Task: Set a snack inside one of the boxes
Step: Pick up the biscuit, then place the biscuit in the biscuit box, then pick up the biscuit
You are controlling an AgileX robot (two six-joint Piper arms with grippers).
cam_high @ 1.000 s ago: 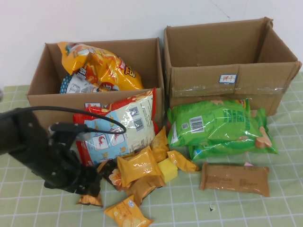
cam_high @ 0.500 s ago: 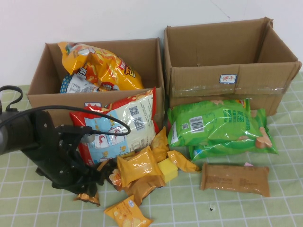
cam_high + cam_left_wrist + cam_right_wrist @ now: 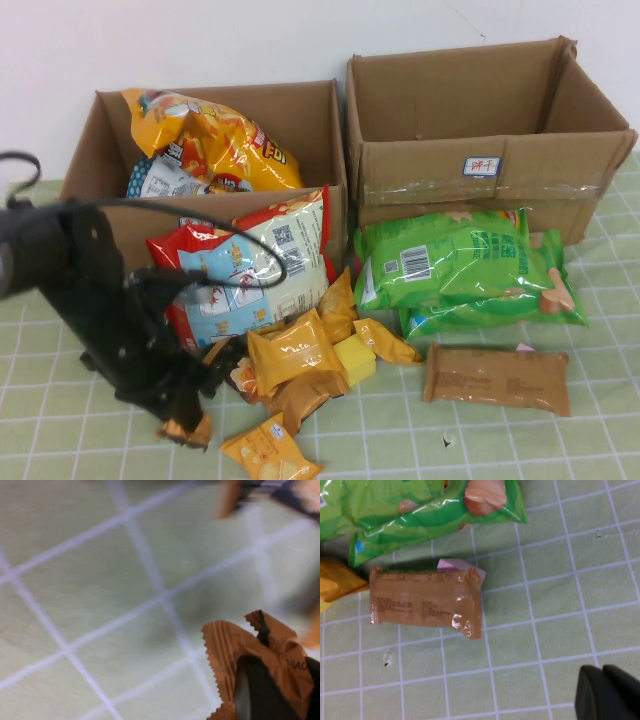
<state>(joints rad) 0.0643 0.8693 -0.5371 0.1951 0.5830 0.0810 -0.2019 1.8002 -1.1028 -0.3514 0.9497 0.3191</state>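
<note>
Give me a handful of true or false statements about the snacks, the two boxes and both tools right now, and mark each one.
1. The left box already holds chip bags. True.
2. The right box is full of snacks. False: no snacks show inside it.
3. The left tool grips a small orange packet. True.
4. The brown bar lies in a box. False: it lies on the mat.
5. The right tool holds a green bag. False: it is shut on nothing, above the mat.

occluded: small orange packet (image 3: 190, 431) mostly under left pincer (image 3: 186, 408) | cut off: right pincer (image 3: 609, 692) at frame edge
</note>
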